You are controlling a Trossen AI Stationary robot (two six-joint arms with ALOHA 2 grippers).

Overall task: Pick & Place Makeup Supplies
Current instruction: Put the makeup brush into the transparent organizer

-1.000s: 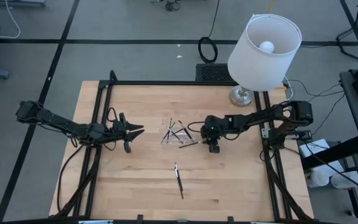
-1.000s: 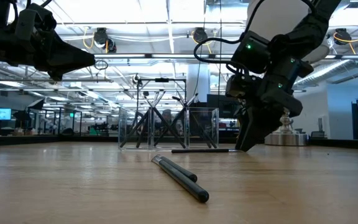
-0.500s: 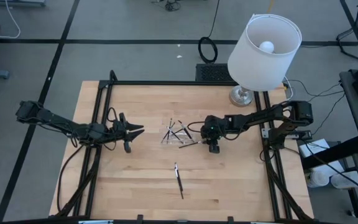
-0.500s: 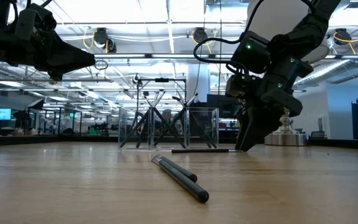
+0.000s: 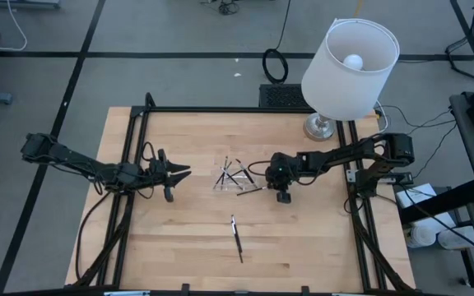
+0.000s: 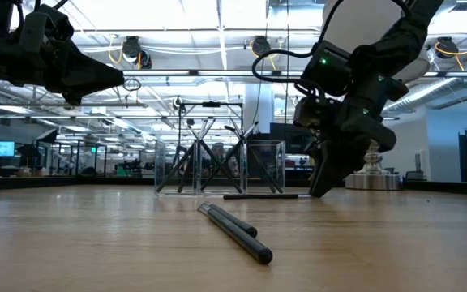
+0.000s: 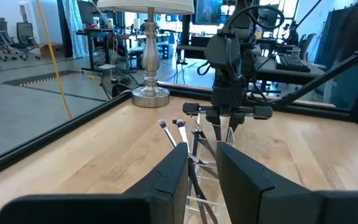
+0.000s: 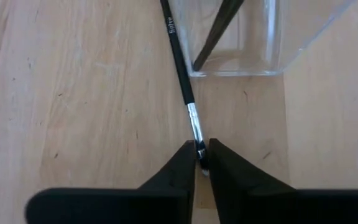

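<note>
A thin dark makeup brush (image 5: 250, 191) with a silvery end lies flat on the table beside the clear tray (image 5: 232, 175), which holds several dark sticks standing crossed. My right gripper (image 5: 282, 196) points down at that brush's silvery end, shut on it. Two more dark sticks lie together on the wood nearer the table's near edge, also seen in the low view (image 6: 235, 229). My left gripper (image 5: 183, 172) hovers open, above the table, left of the tray, pointing toward it. My right gripper pinches the lying brush at its silvery end (image 8: 196, 134), right at the tip, between its two fingers (image 8: 185, 163). It comes from above, pointing down, with the fingers across the stick. The rest of the brush (image 8: 178, 56) lies on the wood beside the tray.
A table lamp with a white shade (image 5: 350, 68) stands at the table's far right, its metal base (image 5: 320, 127) close behind my right arm. Black frame rails (image 5: 134, 156) run along the table's left and right sides. Bare wood lies around the pair of sticks.
</note>
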